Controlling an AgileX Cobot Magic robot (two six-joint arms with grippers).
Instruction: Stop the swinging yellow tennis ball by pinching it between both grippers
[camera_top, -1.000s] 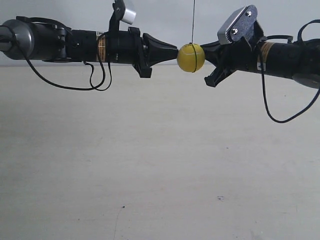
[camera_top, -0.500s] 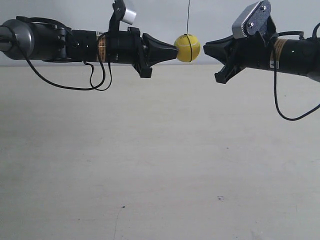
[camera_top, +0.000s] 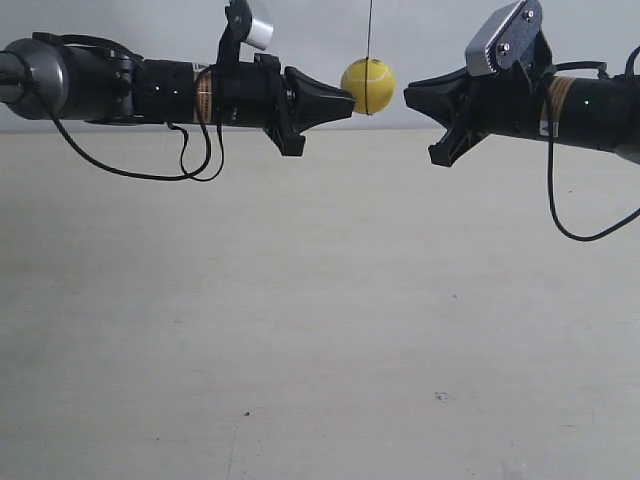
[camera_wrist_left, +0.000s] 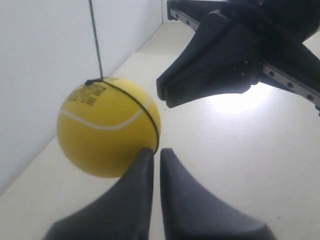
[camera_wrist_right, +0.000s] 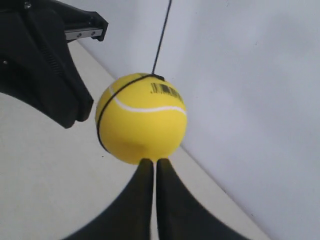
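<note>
The yellow tennis ball (camera_top: 367, 86) hangs on a thin dark string between the two arms, slightly above their tips. My left gripper (camera_top: 350, 100), at the exterior view's left, is shut; its tip meets the ball's lower edge. In the left wrist view the ball (camera_wrist_left: 107, 127) sits off to the wall side of my left gripper (camera_wrist_left: 155, 150). My right gripper (camera_top: 408, 97), with the grey metal block (camera_top: 505, 38), is shut and stands a small gap away from the ball. In the right wrist view the ball (camera_wrist_right: 141, 118) hangs just ahead of my right gripper (camera_wrist_right: 153, 161).
A pale tabletop (camera_top: 320, 320) lies well below both arms, with a grey-white wall (camera_top: 420, 30) behind. Black cables (camera_top: 130, 165) loop down under each arm. The string (camera_top: 370, 25) runs straight up out of view.
The ball has swung up and toward the left arm, away from the right tip. The right arm pulled back and rose a second ago, then held. The left arm has not moved.
</note>
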